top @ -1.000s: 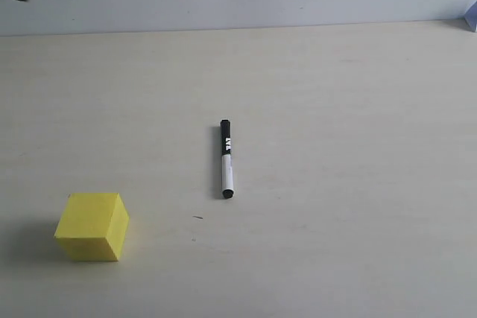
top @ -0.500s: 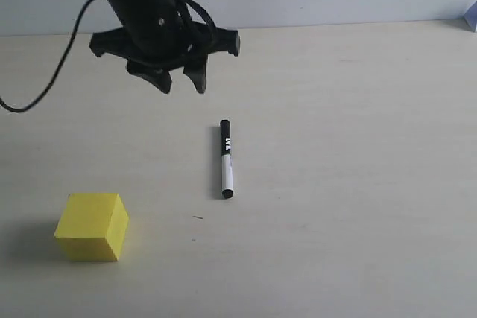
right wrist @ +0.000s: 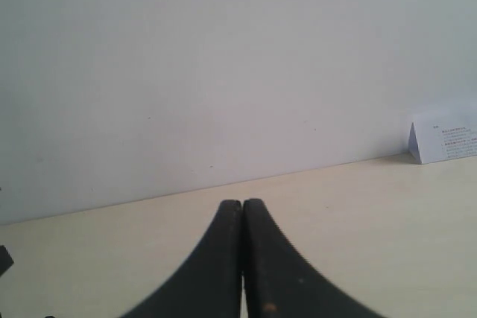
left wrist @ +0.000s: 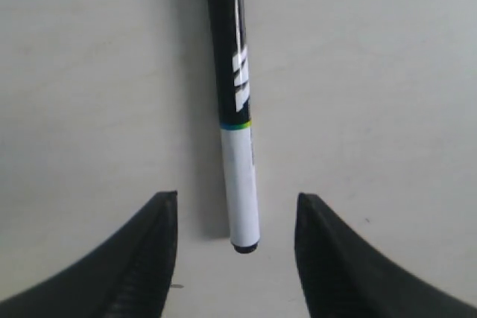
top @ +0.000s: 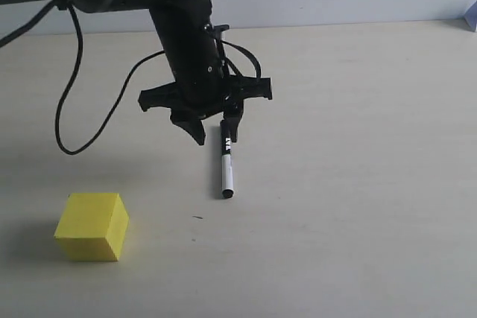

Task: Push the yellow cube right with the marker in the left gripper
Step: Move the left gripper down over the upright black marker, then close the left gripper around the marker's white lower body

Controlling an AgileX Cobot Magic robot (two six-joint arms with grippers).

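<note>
The marker (top: 226, 167) lies flat on the pale table, black cap half pointing away, white barrel nearer. My left gripper (top: 216, 136) hangs open just above it. In the left wrist view the marker (left wrist: 237, 109) runs lengthwise, its black-tipped white end reaching between the spread fingertips (left wrist: 165, 206) of the left gripper (left wrist: 237, 200), touching neither. The yellow cube (top: 92, 226) sits at the front left, well apart from the marker and gripper. My right gripper (right wrist: 242, 203) is shut on nothing above the table and does not show in the exterior view.
The left arm's loose black cable (top: 71, 109) loops down over the table's left side. A white printed card (right wrist: 443, 139) stands at the table's far edge by the wall, its corner (top: 471, 16) at the exterior view's right edge.
The left arm has swung in from the upper left and come down and to the right, so that its open fingers now hang over the marker. Marker and cube have not moved.
</note>
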